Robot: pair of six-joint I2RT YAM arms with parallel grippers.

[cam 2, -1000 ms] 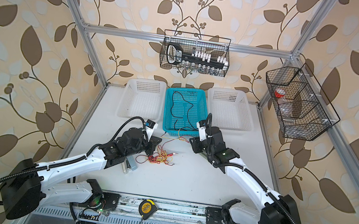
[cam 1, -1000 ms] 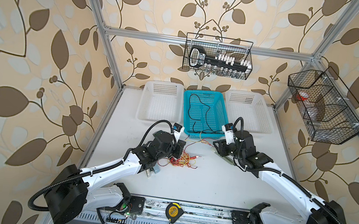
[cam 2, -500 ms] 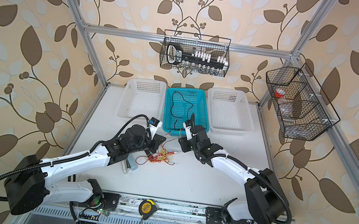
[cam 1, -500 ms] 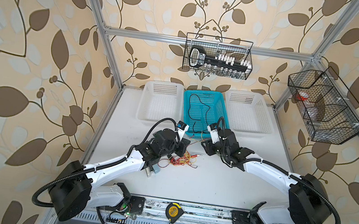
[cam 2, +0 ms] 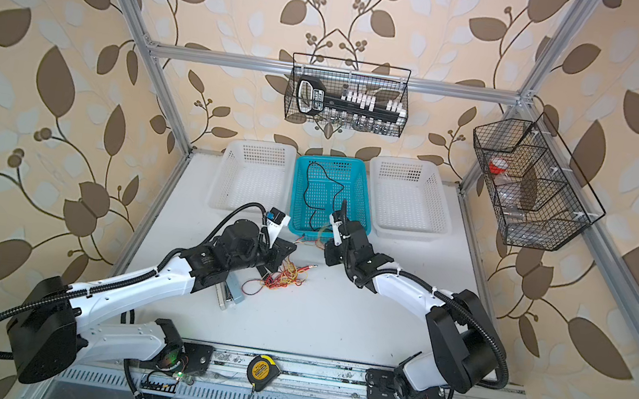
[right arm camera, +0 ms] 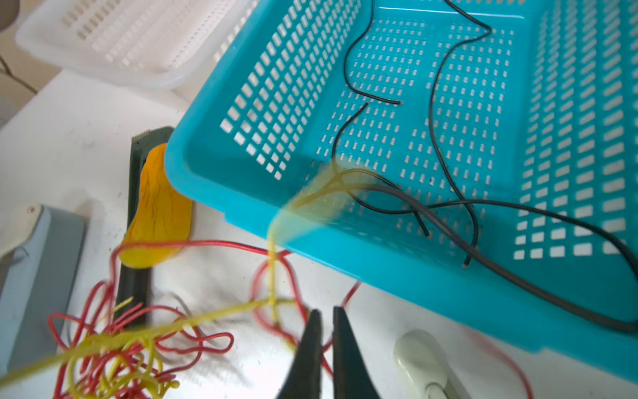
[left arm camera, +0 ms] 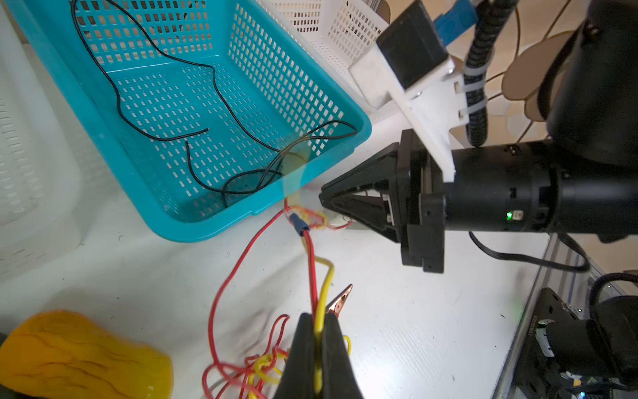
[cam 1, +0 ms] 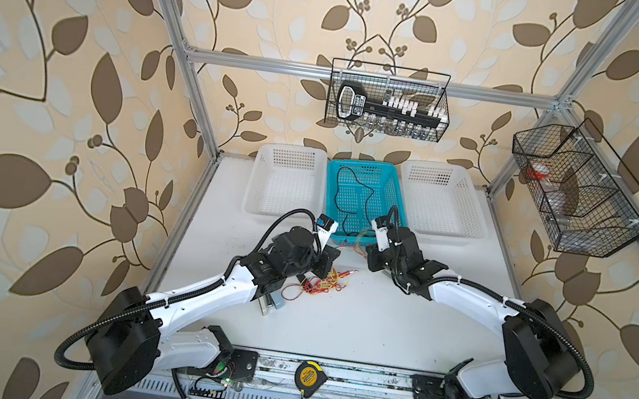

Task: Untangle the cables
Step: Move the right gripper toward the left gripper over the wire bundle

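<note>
Well, the count first: two arms, three plastic baskets, two wire baskets, one tape measure and one knot of cables. In both top views the cables (cam 1: 319, 285) (cam 2: 283, 277) lie as a red and yellow tangle on the white table (cam 1: 355, 331), slightly toward 9 o'clock from its middle. A few strands run off toward 1 o'clock to the near edge of the blue basket (cam 1: 386, 173). That basket sits at the table's 12 o'clock between two white baskets, one at 11 o'clock (cam 1: 285, 192) and one at 1 o'clock (cam 1: 440, 208). Black cables lie looped inside the blue basket (four loose black ends show in the right wrist view; how many strands that makes I cannot tell). The left gripper (left arm camera: 319, 319) sits at the tangle's 12 o'clock edge, its two fingers pinched tight on one yellow cable, with a red strand running just beside it. One copper clip (left arm camera: 340, 297) lies by those fingertips. The right gripper (right arm camera: 325, 312) is at the tangle's 1 o'clock, just in front of the blue basket. Its fingers are drawn together with only a slit between them. A red strand crosses at the fingers, but I cannot tell whether it is pinched. One grey block (cam 1: 274, 304) lies at the tangle's 7 o'clock, partly under the left arm. The tape measure (cam 1: 307, 375) sits at the table's 6 o'clock on the rail. One wire basket (cam 1: 332, 118) hangs at 12 o'clock, the other (cam 1: 593, 238) at 2 o'clock.
</note>
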